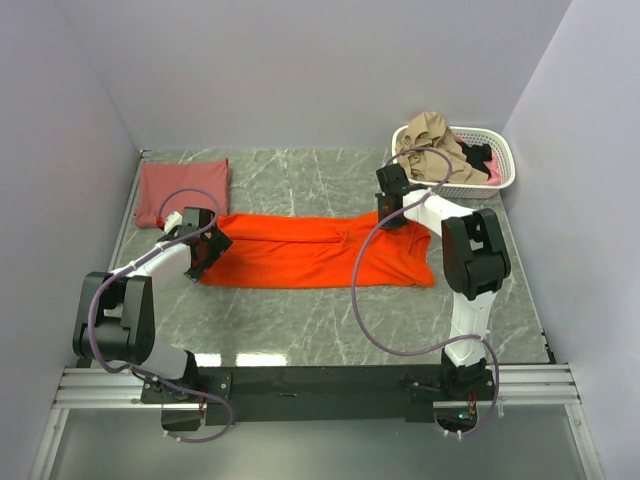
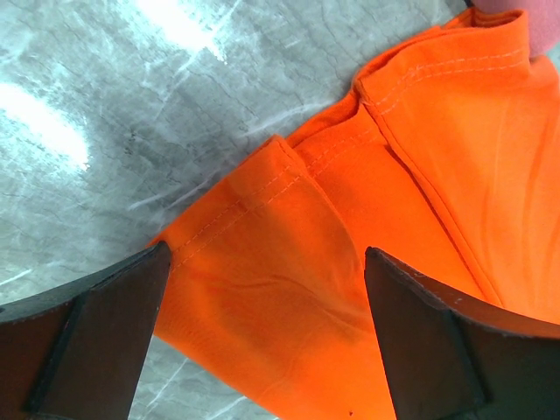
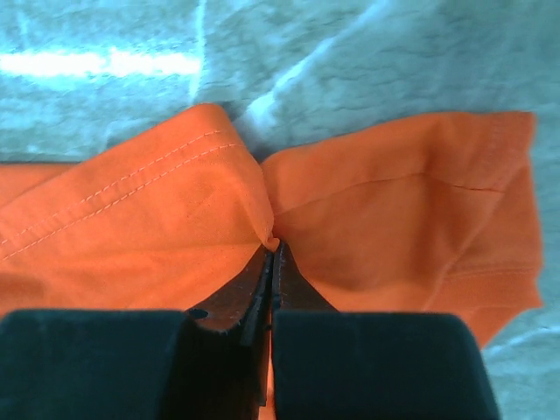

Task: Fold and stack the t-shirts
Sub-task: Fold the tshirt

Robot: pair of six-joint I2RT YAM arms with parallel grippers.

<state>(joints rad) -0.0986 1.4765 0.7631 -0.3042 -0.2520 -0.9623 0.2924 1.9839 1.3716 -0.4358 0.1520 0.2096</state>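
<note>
Flat across middle of counter (image 1: 300, 330), orange-red t-shirt (image 1: 320, 250) with right jaws clenched on a pinched fold at its far edge near right end, left jaws released wide over its left end, brick-red t-shirt (image 1: 183, 190) folded in far left corner.

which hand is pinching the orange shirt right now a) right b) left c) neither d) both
A: the right hand is shut with a fold of the orange-red t-shirt bunched at its tips, while the left hand stands wide open over the cloth.
</note>
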